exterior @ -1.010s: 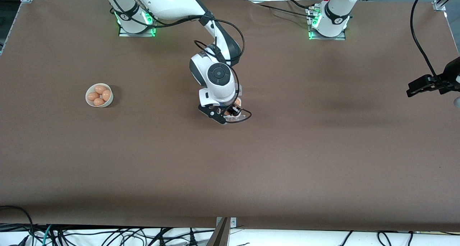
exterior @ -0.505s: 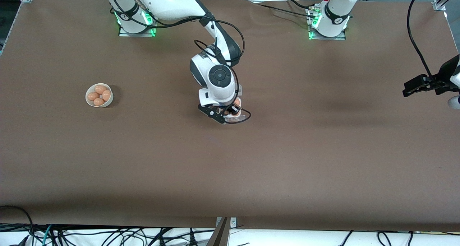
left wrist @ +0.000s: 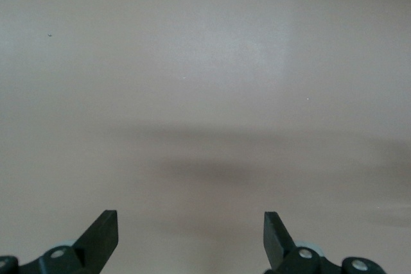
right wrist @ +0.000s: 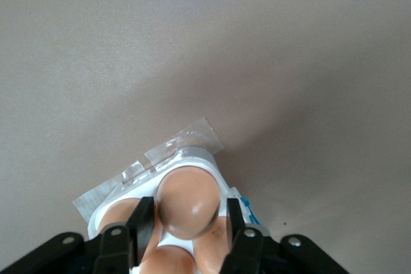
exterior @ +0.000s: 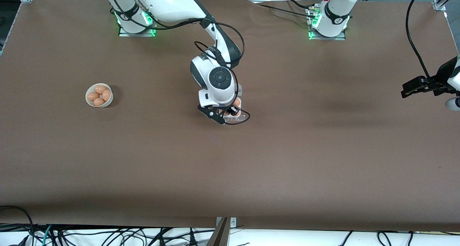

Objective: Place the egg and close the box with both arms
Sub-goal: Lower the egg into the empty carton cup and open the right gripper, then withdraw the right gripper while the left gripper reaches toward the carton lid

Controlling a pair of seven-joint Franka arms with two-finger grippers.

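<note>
Centre of the front frame: the right pincer [exterior: 230, 114] is opening around the egg [right wrist: 188, 201] in the box [exterior: 237, 111], its wrist hiding most of the box. At mid-left, a white bowl [exterior: 99, 95] of eggs on the counter [exterior: 323, 159]. At the right edge, the left pincer [left wrist: 191, 230] hangs wide open and empty.

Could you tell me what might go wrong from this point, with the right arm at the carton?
The right gripper is letting go of the egg in the box; releasing off-centre could let it roll out. The left gripper hangs open over bare table, away from the box, so nothing steadies it.
</note>
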